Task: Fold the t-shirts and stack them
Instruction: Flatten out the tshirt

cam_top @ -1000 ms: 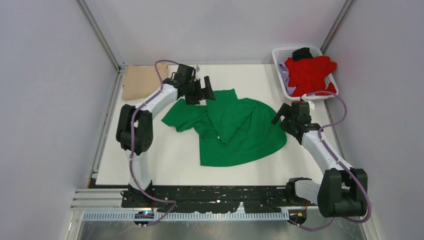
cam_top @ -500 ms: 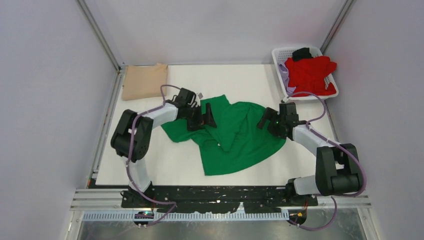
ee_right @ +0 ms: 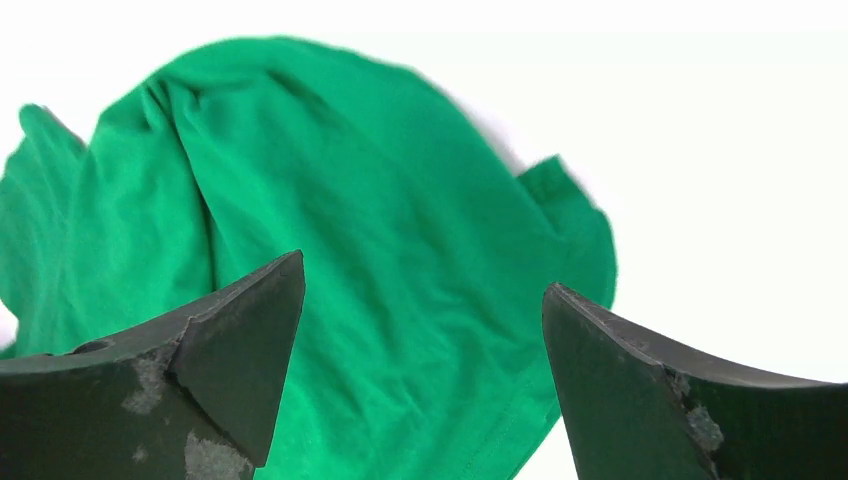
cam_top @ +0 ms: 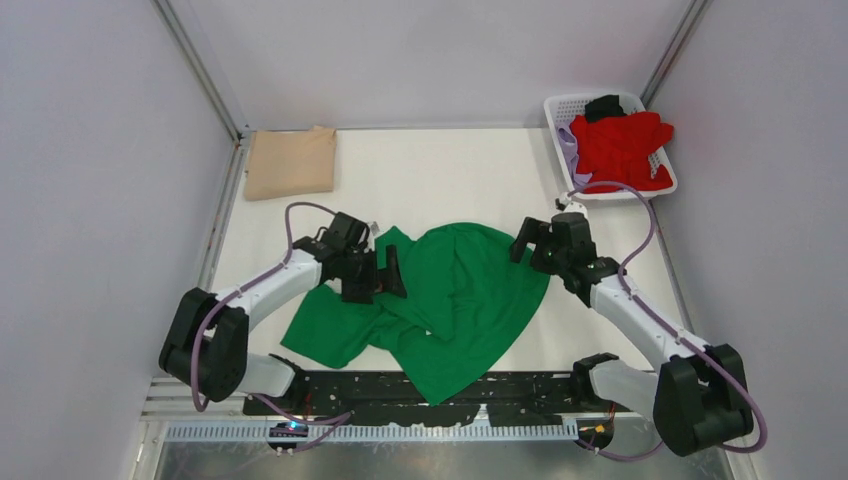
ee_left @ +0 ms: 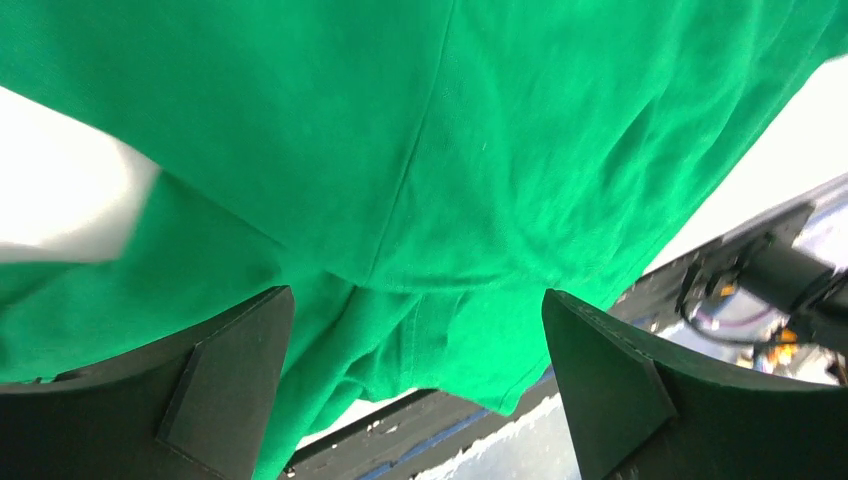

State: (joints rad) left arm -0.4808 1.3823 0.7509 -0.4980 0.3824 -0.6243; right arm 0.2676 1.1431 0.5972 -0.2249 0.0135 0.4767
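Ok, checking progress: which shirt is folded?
The tan shirt, a neat rectangle far left; the green shirt lies crumpled, the red shirt heaped in the basket.

Green t-shirt (cam_top: 450, 300): crumpled, unfolded, mid-table (cam_top: 450, 170) toward the near edge, one end overhanging it.
Tan t-shirt (cam_top: 290, 163): folded flat, far left corner.
Red t-shirt (cam_top: 620, 148): heaped in white basket (cam_top: 560, 104), far right corner, with lilac garment (cam_top: 568, 150) and black garment (cam_top: 603, 106).

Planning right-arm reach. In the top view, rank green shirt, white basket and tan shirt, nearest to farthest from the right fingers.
1. Green shirt: table centre, right alongside on the left.
2. White basket: far right corner.
3. Tan shirt: far left corner.
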